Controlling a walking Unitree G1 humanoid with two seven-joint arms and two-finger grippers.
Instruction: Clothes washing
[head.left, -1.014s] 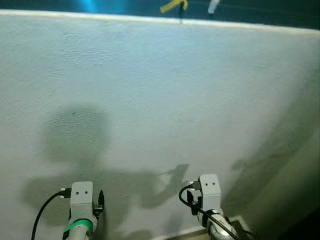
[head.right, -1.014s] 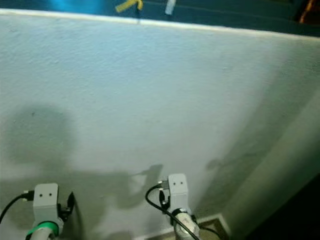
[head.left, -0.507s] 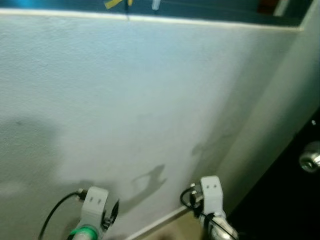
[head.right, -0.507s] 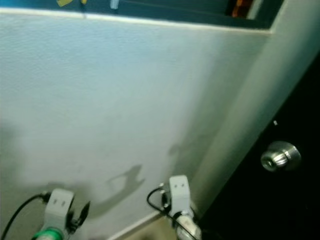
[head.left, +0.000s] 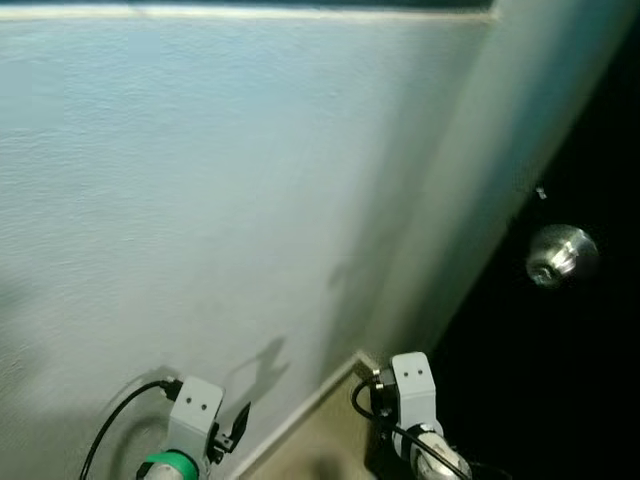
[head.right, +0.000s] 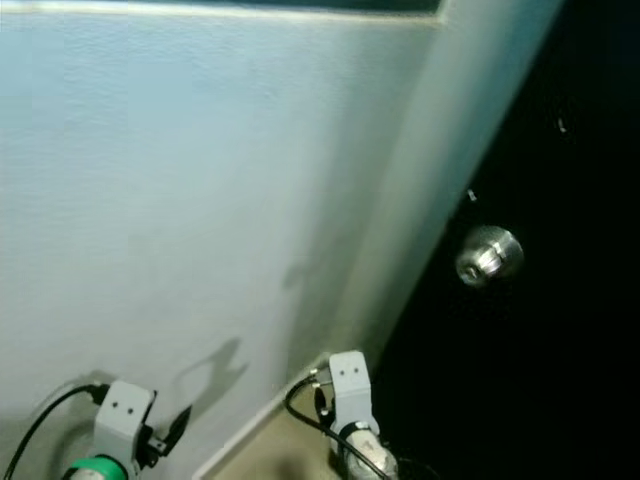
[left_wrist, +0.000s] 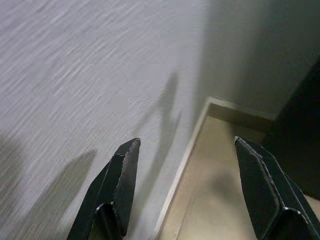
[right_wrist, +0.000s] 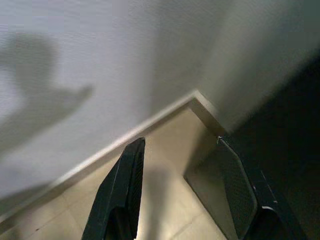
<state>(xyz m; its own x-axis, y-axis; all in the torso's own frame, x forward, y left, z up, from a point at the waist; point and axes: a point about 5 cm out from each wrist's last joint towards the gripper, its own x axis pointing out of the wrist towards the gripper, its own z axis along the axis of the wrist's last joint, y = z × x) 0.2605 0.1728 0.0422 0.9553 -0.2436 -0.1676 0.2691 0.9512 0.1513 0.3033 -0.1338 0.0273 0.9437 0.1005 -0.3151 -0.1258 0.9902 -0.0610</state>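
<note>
Pale textured wall (head.left: 200, 180), white baseboard (left_wrist: 182, 165), beige tile floor (right_wrist: 165, 200), dark door (head.right: 560, 350) with silver knob (head.right: 488, 256)

**Right wrist camera: wall corner at floor level**

I see the right gripper (right_wrist: 182, 192) with its two black fingers (right_wrist: 127, 190) spread apart, nothing between them. Beyond them a pale textured wall (right_wrist: 100, 60) meets a beige floor (right_wrist: 165, 150) along a light baseboard (right_wrist: 120, 140). The wall turns at a corner beside a dark door (right_wrist: 285, 140). A shadow (right_wrist: 40, 95) lies on the wall.
</note>
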